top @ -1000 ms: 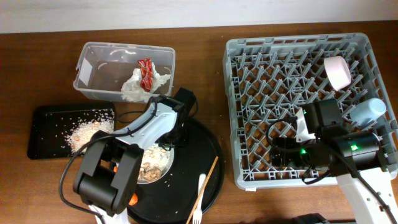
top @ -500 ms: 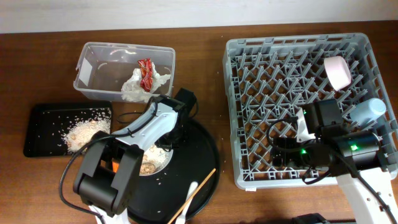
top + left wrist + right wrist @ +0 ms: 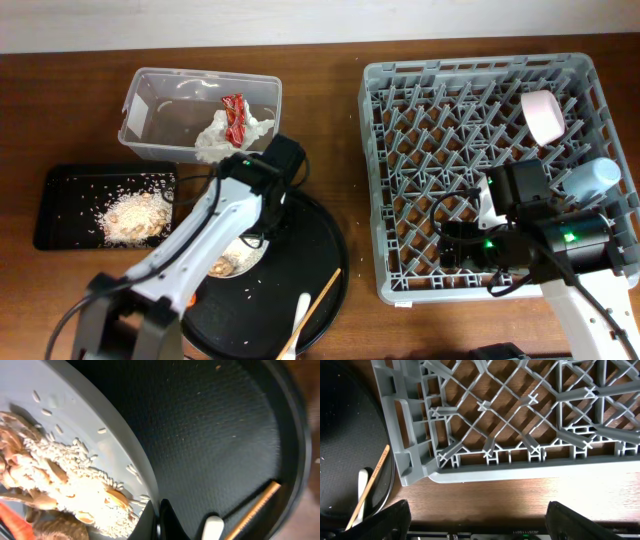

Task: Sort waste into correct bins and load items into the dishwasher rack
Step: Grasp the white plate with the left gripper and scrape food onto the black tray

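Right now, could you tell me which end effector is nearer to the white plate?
Left. The left end effector is pinched on the white plate at its rim; the right end effector hangs open by the dishwasher rack at its front corner, well away from the plate.

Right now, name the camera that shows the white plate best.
The left wrist view: the plate fills its left side, with the food scraps clear on it. Overhead, the left arm covers most of the plate. The right wrist view shows none of it.
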You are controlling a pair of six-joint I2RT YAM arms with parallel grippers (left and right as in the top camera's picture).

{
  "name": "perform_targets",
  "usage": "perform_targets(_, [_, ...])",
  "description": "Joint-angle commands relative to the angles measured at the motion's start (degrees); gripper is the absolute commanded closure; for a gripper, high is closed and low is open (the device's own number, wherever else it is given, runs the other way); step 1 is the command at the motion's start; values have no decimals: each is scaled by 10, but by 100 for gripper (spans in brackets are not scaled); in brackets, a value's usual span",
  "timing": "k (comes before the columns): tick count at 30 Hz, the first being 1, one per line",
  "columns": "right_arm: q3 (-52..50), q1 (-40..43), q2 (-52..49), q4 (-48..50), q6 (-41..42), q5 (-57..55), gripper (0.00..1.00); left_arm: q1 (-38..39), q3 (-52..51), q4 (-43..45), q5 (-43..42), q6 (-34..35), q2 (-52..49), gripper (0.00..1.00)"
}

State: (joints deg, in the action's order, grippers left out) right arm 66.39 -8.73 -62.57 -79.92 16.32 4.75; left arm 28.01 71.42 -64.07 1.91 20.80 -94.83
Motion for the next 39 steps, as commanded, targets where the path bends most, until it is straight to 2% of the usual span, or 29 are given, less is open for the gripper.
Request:
perform_targets(1, [-5, -2, 3, -2, 3, -9, 10, 0, -2, -5, -2, -5, 63, 99])
perform_targets(6, [-5, -2, 3, -2, 3, -9, 10, -12, 9, -42, 9, -38, 74, 99])
perform_targets(12, [-5, -2, 3, -2, 3, -9, 10, -101, 70, -50, 33, -84, 74, 99])
perform_targets(20, [-5, -2, 3, -3, 7, -7, 10, -251, 75, 56, 33, -143, 73, 100])
perform_targets(27, [-5, -2, 3, -7, 7, -7, 10, -313, 75, 106, 13, -143, 51, 100])
perform_targets(29, [-5, -2, 3, -9, 7, -7, 10, -342, 75, 118, -35, -154, 25, 99])
perform_targets(36, [-5, -2, 3, -9, 7, -7, 10, -463, 74, 106, -320, -271, -1, 99])
perform_targets(39, [-5, -2, 3, -9, 7, -7, 10, -496, 74, 80, -374, -300, -1, 99])
